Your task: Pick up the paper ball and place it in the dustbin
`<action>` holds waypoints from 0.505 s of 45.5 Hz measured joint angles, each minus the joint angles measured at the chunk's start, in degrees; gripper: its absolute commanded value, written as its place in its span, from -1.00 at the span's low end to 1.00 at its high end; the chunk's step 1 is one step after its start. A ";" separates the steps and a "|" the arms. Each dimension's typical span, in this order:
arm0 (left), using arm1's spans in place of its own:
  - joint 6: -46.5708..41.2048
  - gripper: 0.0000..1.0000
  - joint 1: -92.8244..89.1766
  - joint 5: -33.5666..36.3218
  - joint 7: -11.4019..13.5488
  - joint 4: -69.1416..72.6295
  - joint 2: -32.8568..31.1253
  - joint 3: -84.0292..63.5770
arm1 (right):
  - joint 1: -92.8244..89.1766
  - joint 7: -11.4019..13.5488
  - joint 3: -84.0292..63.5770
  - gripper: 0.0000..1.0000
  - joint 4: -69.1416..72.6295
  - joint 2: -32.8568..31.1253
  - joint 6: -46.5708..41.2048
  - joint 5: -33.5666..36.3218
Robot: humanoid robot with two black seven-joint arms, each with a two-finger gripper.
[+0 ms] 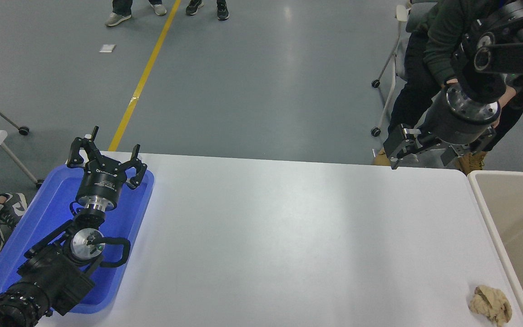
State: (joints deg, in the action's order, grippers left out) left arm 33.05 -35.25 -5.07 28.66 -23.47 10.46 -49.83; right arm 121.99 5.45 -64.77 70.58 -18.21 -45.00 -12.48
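Across my whole view lies the white table [288, 236], a smooth, flat, faintly glossy slab with a rounded far corner. At its three o'clock edge stands the dustbin [488, 213], a rectangular beige plastic tub with a lighter cream rim and a rounded corner, its inside plain and matte. At nine o'clock sits a shallow blue tray [48, 213] of shiny plastic with soft corners, and my left arm rests over it, its left gripper [107, 159] spread wide with black fingers splayed and nothing between them. My right arm reaches in from two o'clock, high above the table's far edge; its right gripper [418, 152] hangs off a thick black cylinder with a metal flange, the fingers parted and empty, touching nothing. Behind it a person [429, 50] in a dark green sleeve bends forward. Smallest is the paper ball [490, 304], a lumpy, wrinkled tan wad lying on the table at five o'clock, just beside the dustbin's rim and well apart from my right gripper.
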 measured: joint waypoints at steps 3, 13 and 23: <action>0.00 1.00 0.00 0.00 0.00 0.00 0.00 0.00 | -0.52 0.00 0.06 1.00 -0.54 0.05 0.00 0.00; 0.00 1.00 0.00 0.00 0.00 0.00 0.00 0.00 | -2.63 -0.03 0.34 1.00 -2.41 -0.59 0.00 0.00; 0.00 1.00 0.00 0.00 -0.01 0.00 0.00 0.00 | -5.61 -0.10 0.45 1.00 -5.48 -3.39 0.00 -0.01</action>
State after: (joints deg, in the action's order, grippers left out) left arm 33.05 -35.25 -5.07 28.65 -23.47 10.46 -49.83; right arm 116.37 5.35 -64.31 65.10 -21.61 -45.00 -12.49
